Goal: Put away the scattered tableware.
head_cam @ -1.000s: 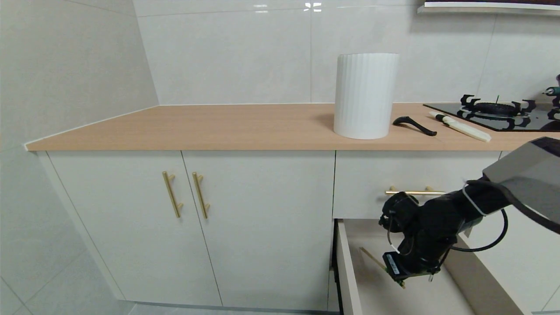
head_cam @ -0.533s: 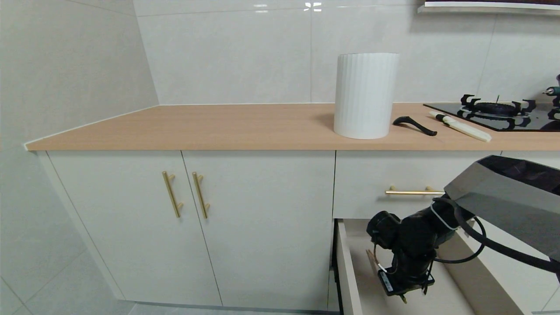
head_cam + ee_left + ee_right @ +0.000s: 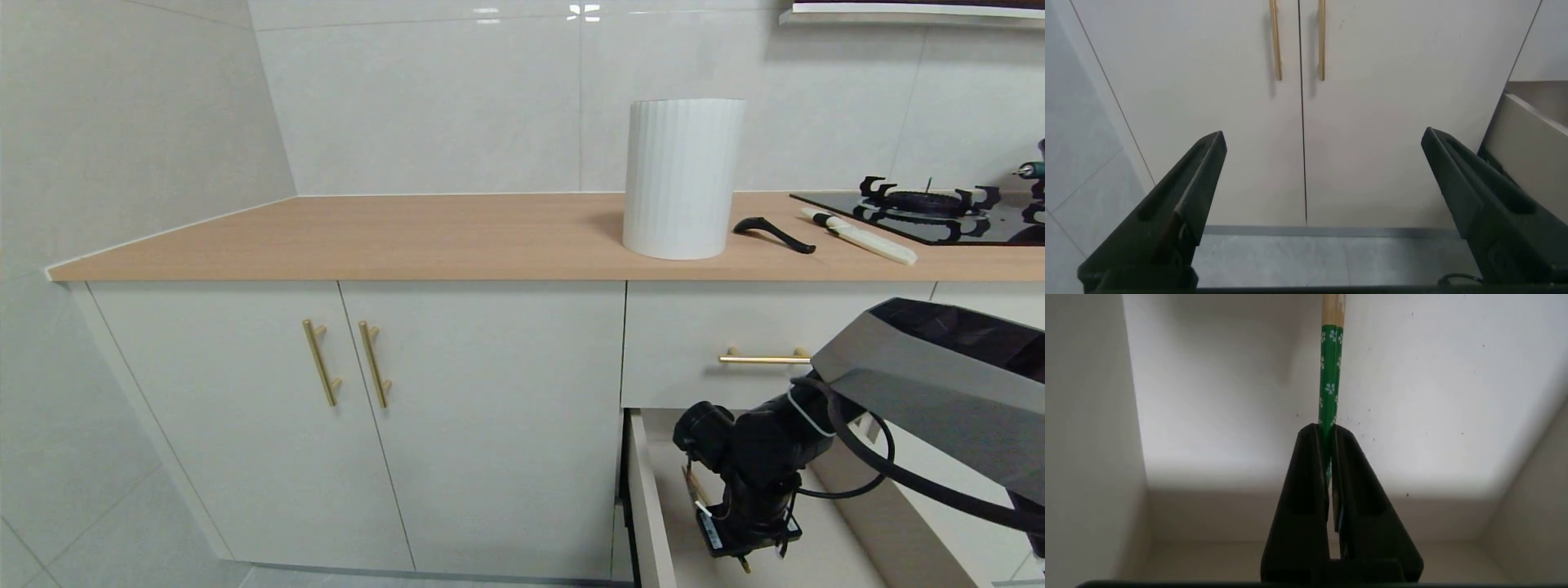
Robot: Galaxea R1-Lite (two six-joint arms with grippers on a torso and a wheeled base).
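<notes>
Green chopsticks (image 3: pixel 1330 367), white flowers, wood end; right claw (image 3: pixel 1330 437) pinching them; left claw (image 3: pixel 1323 139) wide open.

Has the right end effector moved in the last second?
Yes. The right end effector, shut on the chopsticks, has dropped lower and leftward into the open drawer, away from the gold handle above it.

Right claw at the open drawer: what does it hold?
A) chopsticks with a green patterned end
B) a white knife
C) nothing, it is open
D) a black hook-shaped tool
A: in the right wrist view the right claw is shut on chopsticks whose green end has small white marks, with the pale inside of the drawer behind them.
</notes>
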